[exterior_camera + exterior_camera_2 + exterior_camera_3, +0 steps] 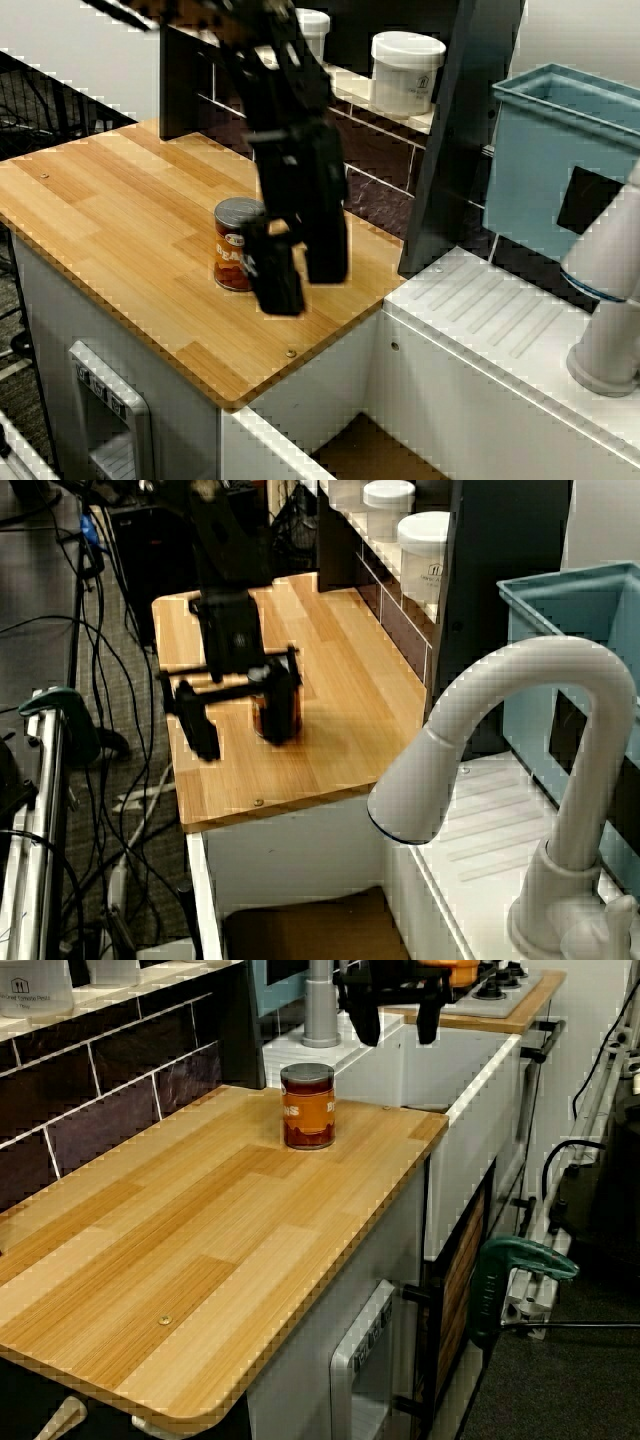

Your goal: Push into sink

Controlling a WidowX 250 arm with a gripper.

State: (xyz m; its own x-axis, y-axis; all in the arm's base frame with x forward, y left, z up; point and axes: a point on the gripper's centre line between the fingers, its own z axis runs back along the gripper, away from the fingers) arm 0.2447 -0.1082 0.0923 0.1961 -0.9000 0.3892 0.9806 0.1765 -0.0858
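1. Gripper (235,705): black, two long fingers spread apart, clamped on nothing; it hovers raised on the sink side of the can (308,1106), both fingers clear of the can.
2. Can: upright metal cylinder, grey lid, orange-red label; it rests on the wooden countertop (200,1250), near the corner facing the sink (300,925) but short of the edge.
3. Progress, as judged: the push is not yet completed; the can must cross the remaining board and drop over the rim.
4. Sink: recessed, white walls, brown floor.
5. Surroundings: white ridged drainboard (500,310), curved white faucet (540,730), teal bin (550,160).
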